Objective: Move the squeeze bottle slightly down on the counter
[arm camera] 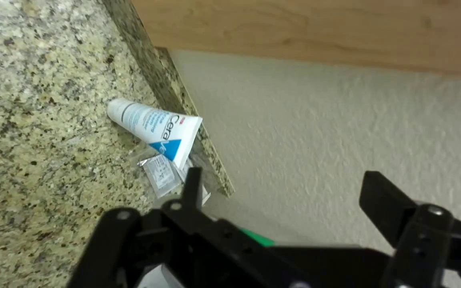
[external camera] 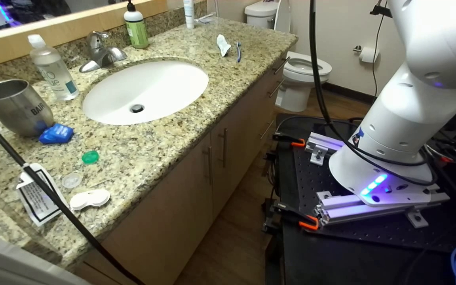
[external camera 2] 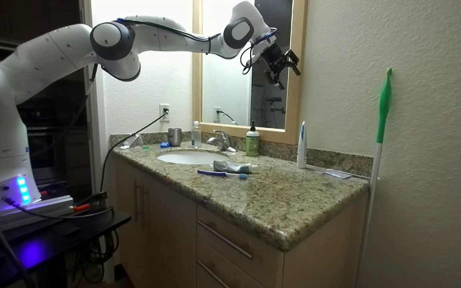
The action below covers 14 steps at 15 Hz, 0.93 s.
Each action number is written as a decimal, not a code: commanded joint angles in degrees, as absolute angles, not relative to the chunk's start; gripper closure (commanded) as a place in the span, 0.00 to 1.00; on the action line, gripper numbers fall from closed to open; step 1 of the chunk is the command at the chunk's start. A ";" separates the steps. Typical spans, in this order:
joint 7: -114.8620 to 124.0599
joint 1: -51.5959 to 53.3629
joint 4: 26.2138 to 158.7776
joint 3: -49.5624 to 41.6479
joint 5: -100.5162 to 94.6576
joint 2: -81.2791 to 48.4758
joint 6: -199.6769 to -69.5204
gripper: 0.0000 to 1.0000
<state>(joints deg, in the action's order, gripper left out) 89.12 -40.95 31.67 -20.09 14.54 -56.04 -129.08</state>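
Note:
The squeeze bottle [external camera 2: 301, 148], a tall white CeraVe tube with blue marks, stands upright on its cap near the back of the speckled granite counter [external camera 2: 270, 200]. Its upper end is cut off in an exterior view [external camera: 189, 14]. In the wrist view the squeeze bottle [arm camera: 152, 126] lies left of the jaws, its flat wide end close to one fingertip in the picture. My gripper [external camera 2: 289, 79] is open and empty, high above the counter in front of the mirror, apart from the bottle. The open fingers also show in the wrist view [arm camera: 281, 176], with the wall between them.
A green soap bottle [external camera 2: 252, 143], a clear bottle [external camera: 56, 71] and a metal cup [external camera: 18, 107] stand around the white sink [external camera: 180, 91]. A crumpled tube [external camera 2: 232, 166] and toothbrush [external camera 2: 222, 173] lie nearer the front. A green-handled pole [external camera 2: 383, 108] leans by the wall. Packets [arm camera: 161, 174] lie beside the squeeze bottle.

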 commanded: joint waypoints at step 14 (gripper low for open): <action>129.77 -44.24 22.22 -16.26 4.33 -66.60 -122.79 0.00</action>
<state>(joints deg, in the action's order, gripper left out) 122.87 -42.47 26.21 -18.50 4.36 -64.36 -125.02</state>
